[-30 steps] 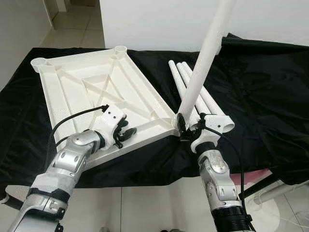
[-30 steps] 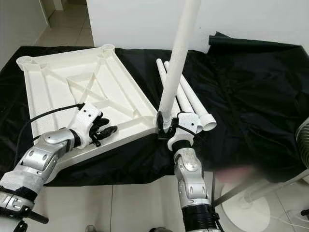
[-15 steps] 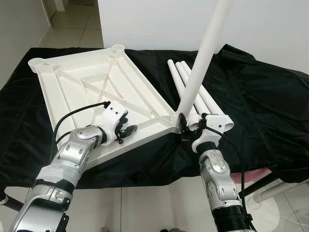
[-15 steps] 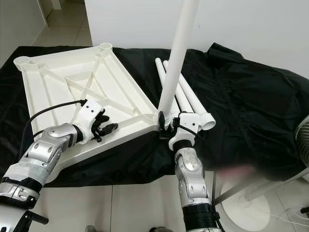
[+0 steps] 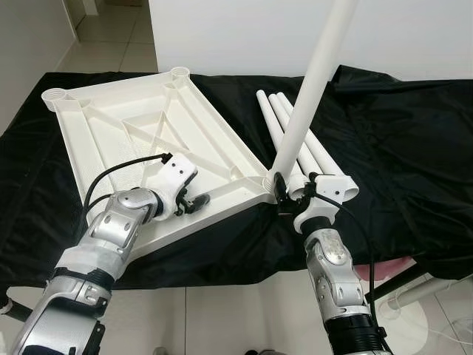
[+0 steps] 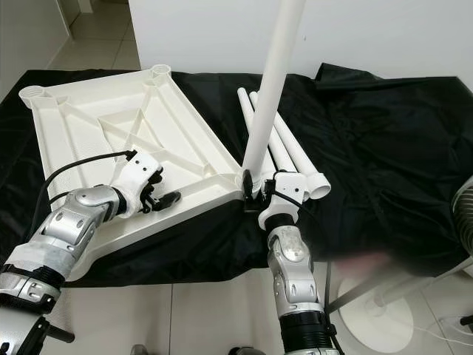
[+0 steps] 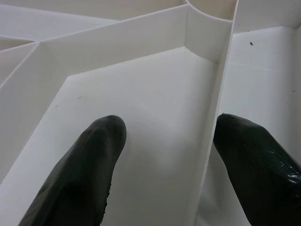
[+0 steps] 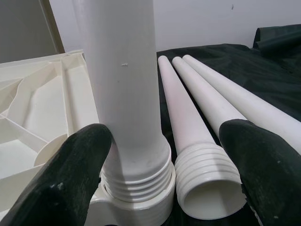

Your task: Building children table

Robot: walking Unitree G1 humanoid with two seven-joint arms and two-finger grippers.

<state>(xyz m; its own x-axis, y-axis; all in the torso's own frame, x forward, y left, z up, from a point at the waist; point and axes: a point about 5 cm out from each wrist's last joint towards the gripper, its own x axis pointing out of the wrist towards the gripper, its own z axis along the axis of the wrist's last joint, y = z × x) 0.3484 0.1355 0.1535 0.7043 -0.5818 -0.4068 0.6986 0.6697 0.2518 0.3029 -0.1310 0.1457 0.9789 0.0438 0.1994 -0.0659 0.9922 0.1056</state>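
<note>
**Standing leg at near corner socket**

Inspecting the right gripper (image 8: 160, 188), we find its jaws spread wide, flanking the upright leg (image 5: 307, 103) seated in the table panel (image 5: 140, 140) corner socket. Left gripper (image 7: 164, 155) jaws gape astride the panel's near edge rib. Three spare legs (image 6: 284, 148) lie beside, black cloth (image 5: 399, 140) beyond.

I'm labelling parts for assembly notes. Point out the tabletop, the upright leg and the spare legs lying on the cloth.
tabletop (image 5: 140, 129): left eye view, on the ribbed underside.
upright leg (image 5: 307, 103): left eye view, mid-shaft.
spare legs (image 5: 314, 157): left eye view, on the shafts beside the upright leg.
</note>
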